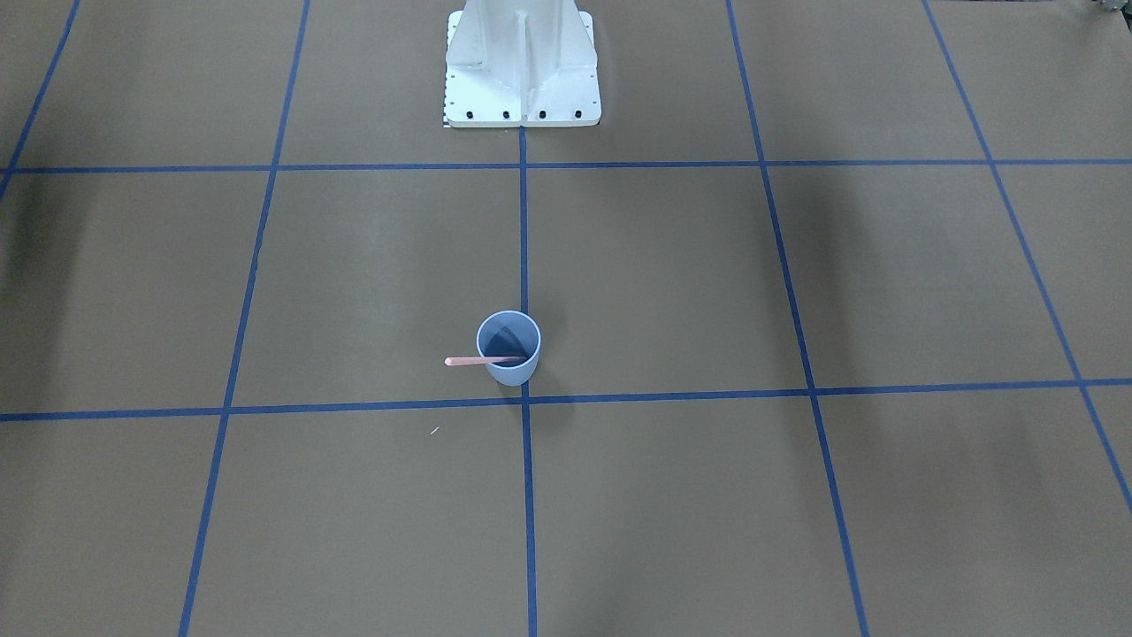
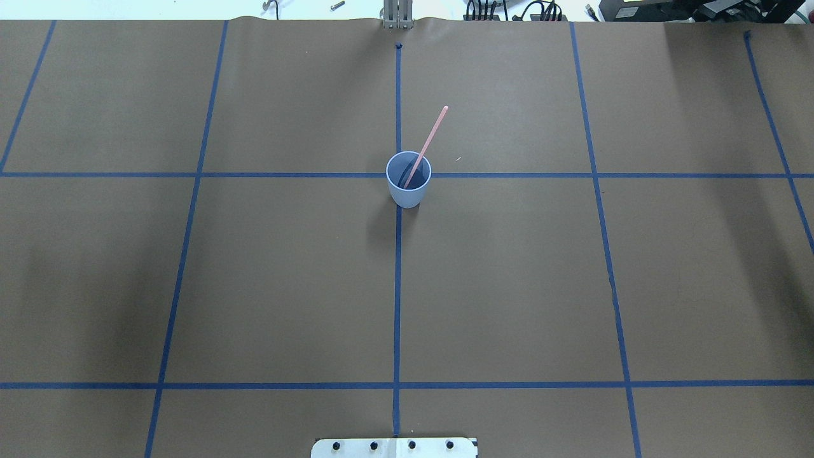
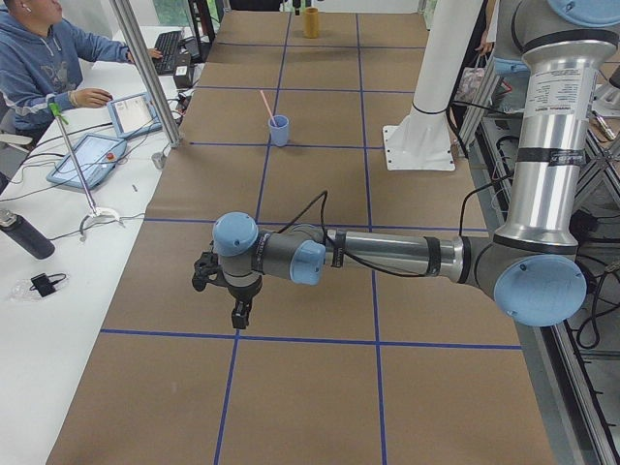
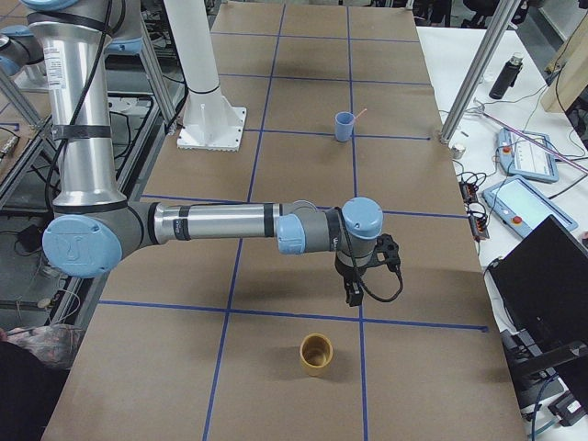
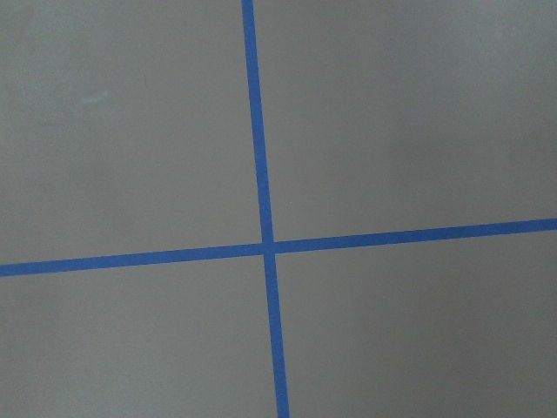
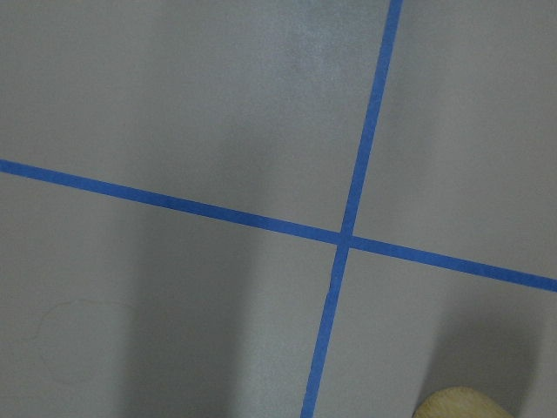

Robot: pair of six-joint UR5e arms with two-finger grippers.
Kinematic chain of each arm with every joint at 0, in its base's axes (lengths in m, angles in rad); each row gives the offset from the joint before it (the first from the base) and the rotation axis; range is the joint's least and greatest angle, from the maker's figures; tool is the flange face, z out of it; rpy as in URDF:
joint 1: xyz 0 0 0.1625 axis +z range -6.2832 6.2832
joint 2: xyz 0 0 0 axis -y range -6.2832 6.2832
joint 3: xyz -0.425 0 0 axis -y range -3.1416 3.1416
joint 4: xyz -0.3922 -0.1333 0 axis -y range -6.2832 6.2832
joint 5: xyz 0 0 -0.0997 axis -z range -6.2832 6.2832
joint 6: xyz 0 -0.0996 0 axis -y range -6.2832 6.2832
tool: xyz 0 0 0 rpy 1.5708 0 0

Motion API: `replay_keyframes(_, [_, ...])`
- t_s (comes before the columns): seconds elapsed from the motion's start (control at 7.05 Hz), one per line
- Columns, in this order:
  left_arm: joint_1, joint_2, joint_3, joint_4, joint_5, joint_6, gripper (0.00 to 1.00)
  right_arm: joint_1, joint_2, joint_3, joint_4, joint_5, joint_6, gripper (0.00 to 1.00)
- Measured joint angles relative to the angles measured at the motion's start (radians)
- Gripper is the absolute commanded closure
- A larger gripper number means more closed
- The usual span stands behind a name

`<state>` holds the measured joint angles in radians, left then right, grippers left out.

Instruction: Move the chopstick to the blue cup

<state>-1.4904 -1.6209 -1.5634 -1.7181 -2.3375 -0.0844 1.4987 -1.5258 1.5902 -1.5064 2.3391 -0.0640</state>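
The blue cup [image 1: 513, 372] stands upright on the centre tape line of the table, also in the overhead view [image 2: 407, 196]. One pale pink chopstick [image 1: 464, 361] stands in it, lower end inside, leaning over the rim [image 2: 434, 130]. Cup [image 3: 279, 132] and chopstick [image 3: 265, 102] show far off in the left side view. My left gripper [image 3: 237, 312] hangs over the table far from the cup; I cannot tell if it is open. My right gripper [image 4: 352, 292] hangs far from the cup [image 4: 344, 127]; I cannot tell its state.
A tan cup [image 4: 316, 353] stands near my right gripper, its rim at the right wrist view's bottom edge [image 6: 457, 405]. The white robot base [image 1: 522, 80] is at the middle of one table edge. An operator [image 3: 39, 58] sits at a side desk with tablets [image 3: 85, 160].
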Motion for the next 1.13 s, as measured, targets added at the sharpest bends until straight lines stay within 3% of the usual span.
replay_keyframes(1.13, [0.004,0.038,-0.002,-0.025,-0.001,0.004,0.01,0.0,-0.007,-0.002,0.0,-0.004,-0.006,0.0])
